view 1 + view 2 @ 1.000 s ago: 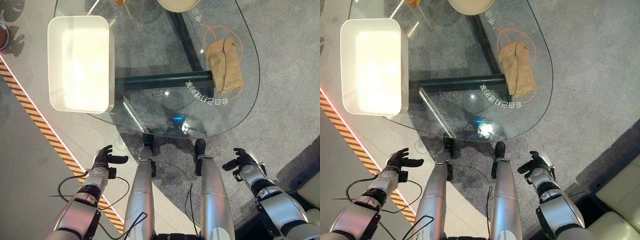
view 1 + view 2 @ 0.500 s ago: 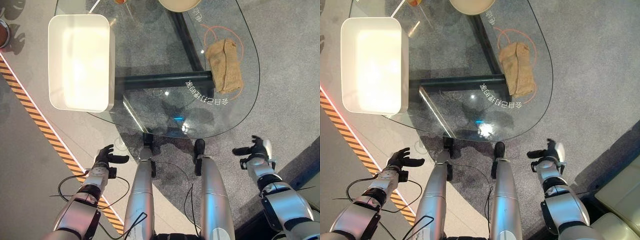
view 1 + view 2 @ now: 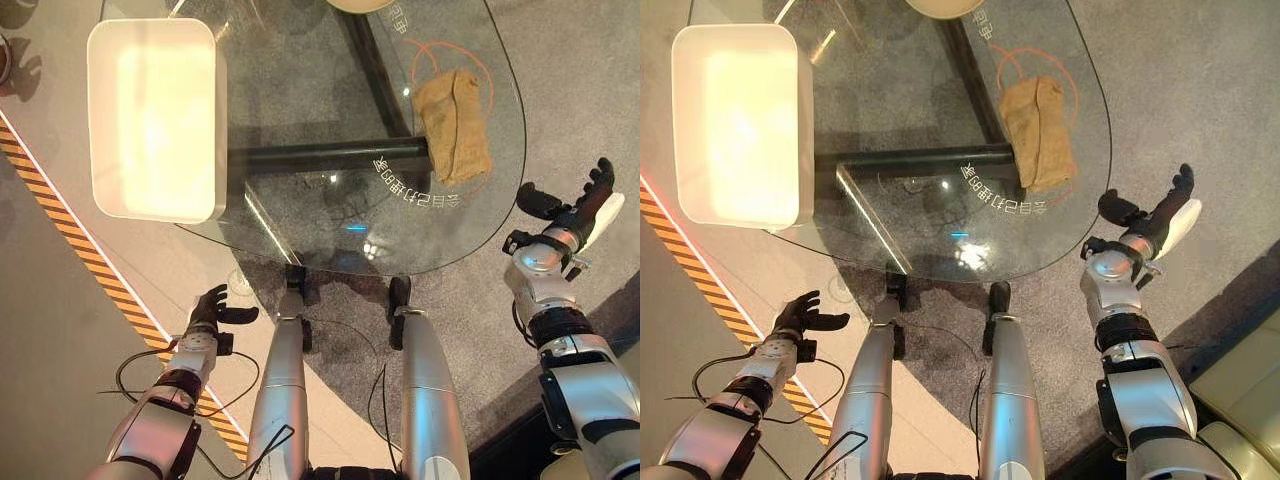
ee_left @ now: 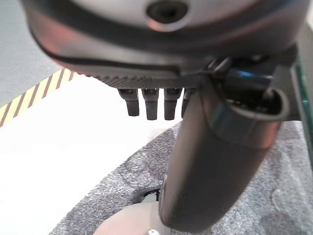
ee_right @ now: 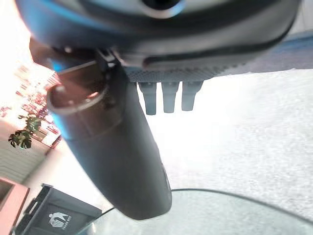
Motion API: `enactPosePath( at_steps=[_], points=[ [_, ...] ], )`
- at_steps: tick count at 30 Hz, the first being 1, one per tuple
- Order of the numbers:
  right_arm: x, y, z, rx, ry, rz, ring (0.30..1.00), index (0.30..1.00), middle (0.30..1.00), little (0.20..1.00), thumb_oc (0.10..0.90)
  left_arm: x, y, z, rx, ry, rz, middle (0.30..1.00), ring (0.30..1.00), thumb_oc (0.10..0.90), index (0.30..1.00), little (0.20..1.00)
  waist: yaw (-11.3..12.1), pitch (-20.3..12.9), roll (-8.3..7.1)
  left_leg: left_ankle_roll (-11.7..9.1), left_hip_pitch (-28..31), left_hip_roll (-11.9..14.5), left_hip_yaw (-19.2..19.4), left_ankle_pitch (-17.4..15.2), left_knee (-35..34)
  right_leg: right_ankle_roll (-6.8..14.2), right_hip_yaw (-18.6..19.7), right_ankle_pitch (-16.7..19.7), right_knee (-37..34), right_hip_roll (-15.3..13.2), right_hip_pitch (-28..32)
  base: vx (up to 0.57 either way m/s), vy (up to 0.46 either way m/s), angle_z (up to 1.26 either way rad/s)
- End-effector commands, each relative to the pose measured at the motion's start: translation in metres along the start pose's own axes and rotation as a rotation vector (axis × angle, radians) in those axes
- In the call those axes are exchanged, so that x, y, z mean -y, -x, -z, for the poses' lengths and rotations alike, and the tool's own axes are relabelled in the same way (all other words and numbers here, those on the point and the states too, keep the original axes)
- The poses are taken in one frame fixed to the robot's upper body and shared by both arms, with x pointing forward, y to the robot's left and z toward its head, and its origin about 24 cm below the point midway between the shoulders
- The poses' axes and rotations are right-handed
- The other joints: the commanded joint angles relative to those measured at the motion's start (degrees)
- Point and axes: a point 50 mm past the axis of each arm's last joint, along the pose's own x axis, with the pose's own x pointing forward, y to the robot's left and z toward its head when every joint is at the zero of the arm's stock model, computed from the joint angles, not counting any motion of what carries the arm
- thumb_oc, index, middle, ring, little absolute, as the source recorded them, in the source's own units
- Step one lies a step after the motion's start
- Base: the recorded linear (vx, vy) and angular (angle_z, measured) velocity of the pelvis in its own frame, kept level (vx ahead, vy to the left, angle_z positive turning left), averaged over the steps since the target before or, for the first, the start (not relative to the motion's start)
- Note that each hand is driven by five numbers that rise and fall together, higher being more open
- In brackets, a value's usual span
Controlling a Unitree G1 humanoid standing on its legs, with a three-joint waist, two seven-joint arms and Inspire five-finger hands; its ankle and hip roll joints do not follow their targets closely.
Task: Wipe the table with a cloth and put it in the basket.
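Observation:
A tan folded cloth point(image 3: 453, 124) lies inside an orange ring on the right part of the round glass table point(image 3: 300, 90). The white rectangular basket point(image 3: 150, 115) stands on the table's left side. My right hand point(image 3: 572, 207) is raised beside the table's right edge, open, fingers straight, holding nothing; it sits a hand's width right of and nearer than the cloth point(image 3: 1038, 133). In its wrist view the right hand point(image 5: 122, 147) has straight fingers over the floor beside the glass. My left hand point(image 3: 212, 312) hangs low near the floor, open and empty, well below the table's near edge.
A dark green table frame point(image 3: 330, 155) shows through the glass. A pale bowl point(image 3: 945, 6) sits at the table's far edge. A yellow-black striped line point(image 3: 70, 245) crosses the floor on the left. Grey carpet point(image 3: 570, 70) lies right of the table.
My right hand has risen from low beside my leg up and outward to the table's right edge, its fingers still open. The left hand has stayed put. The camera has shifted slightly.

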Motion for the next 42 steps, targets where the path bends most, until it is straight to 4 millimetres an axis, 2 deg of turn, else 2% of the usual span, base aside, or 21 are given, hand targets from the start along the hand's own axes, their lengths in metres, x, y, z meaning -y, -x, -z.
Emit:
enactPosePath(
  at_steps=[1, 6, 13, 25, 34, 42],
  points=[
    [0.023, -0.015, -0.042, 0.21, -0.083, 0.135, 0.9, 0.9, 0.9, 0.9, 0.8, -0.032, 0.004, 0.026, -0.068, -0.009, -0.11, 0.9, 0.9, 0.8, 0.9, 0.9, -0.85, -0.95, -0.7, 4.5, 1.55, -4.61, 3.28, -8.59, 6.39, -1.73, -1.86, 7.27, -10.54, 3.08, 2.27, 0.0, 0.0, 0.0],
    [0.005, -0.007, -0.07, 0.31, -0.096, 0.071, 0.9, 0.9, 0.9, 0.9, 0.8, -0.031, 0.002, 0.019, -0.054, -0.01, -0.103, 0.9, 0.9, 0.8, 0.9, 0.9, -0.83, -0.95, -0.61, 4.46, 1.95, -4.79, 3.37, -8.41, 5.73, -1.79, -2.09, 7.28, -11.44, 2.88, 2.76, 0.0, 0.0, 0.0],
    [-0.016, 0.006, -0.086, 0.351, -0.089, -0.024, 0.9, 0.9, 0.9, 0.9, 0.8, -0.027, 0.002, 0.019, -0.054, -0.018, -0.097, 0.9, 0.9, 0.8, 0.9, 0.9, -0.57, -0.95, -0.44, 4.39, 2.68, -4.93, 3.76, -8.01, 4.56, -1.88, -2.31, 7.31, -12.31, 2.81, 3.36, 0.0, 0.0, 0.0],
    [-0.052, 0.029, -0.086, 0.359, 0.045, -0.21, 0.9, 0.9, 0.9, 0.9, 0.8, -0.018, 0.002, 0.019, -0.042, -0.037, -0.076, 0.9, 0.9, 0.8, 0.9, 0.9, 0.19, -0.95, 0.32, 4.25, 3.94, -5.26, 4.46, -7.43, 3.46, -2.19, -2.77, 7.23, -12.91, 2.36, 4.37, 0.0, 0.0, 0.0],
    [-0.067, 0.04, -0.077, 0.307, 0.105, -0.295, 0.9, 0.9, 0.9, 0.9, 0.8, -0.011, 0.003, 0.02, -0.045, -0.042, -0.068, 0.9, 0.9, 0.8, 0.9, 0.9, 0.43, -0.95, 0.95, 4.21, 4.75, -5.49, 4.93, -7.09, 2.74, -2.39, -2.88, 7.1, -13.1, 2.25, 4.85, 0.0, 0.0, 0.0],
    [-0.08, 0.053, -0.08, 0.315, 0.133, -0.362, 0.9, 0.9, 0.9, 0.9, 0.8, -0.004, 0.004, 0.021, -0.039, -0.047, -0.054, 0.9, 0.9, 0.8, 0.9, 0.9, 0.67, -0.95, 1.24, 4.24, 4.93, -5.55, 5.26, -6.68, 2.23, -2.46, -2.97, 7.3, -13.23, 2.23, 4.82, 0.0, 0.001, 0.0]
  ],
)
